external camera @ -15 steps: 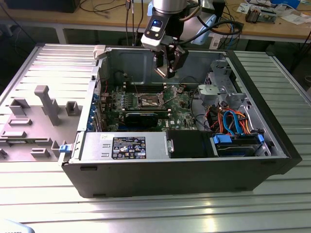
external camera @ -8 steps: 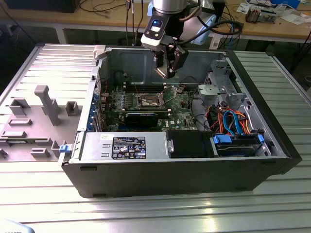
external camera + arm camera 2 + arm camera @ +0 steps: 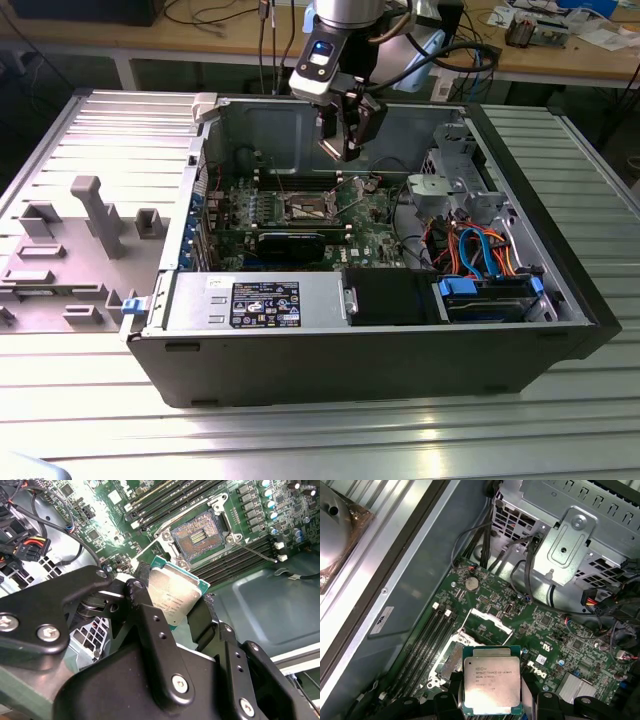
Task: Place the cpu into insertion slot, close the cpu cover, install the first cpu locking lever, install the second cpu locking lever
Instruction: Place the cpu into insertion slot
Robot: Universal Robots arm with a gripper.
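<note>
End effector [image 3: 172,597]: pinching the cpu [image 3: 491,685] by opposite edges, above the case's green board [image 3: 555,630].
Insertion slot [image 3: 200,535]: bare, contacts exposed; cpu well above and to one side of it, not touching.
Cpu cover [image 3: 485,636]: tilted up, open.
Progress: nothing seated; cover and both levers not yet done.

Dark square silver-rimmed socket recess [image 3: 200,535] uncovered, open from above. Long black ribbed card [image 3: 292,241] just beside. Grey metal drive cage [image 3: 572,545], dark cable bundle [image 3: 490,540] crowd edge of green circuit board [image 3: 560,630].
</note>
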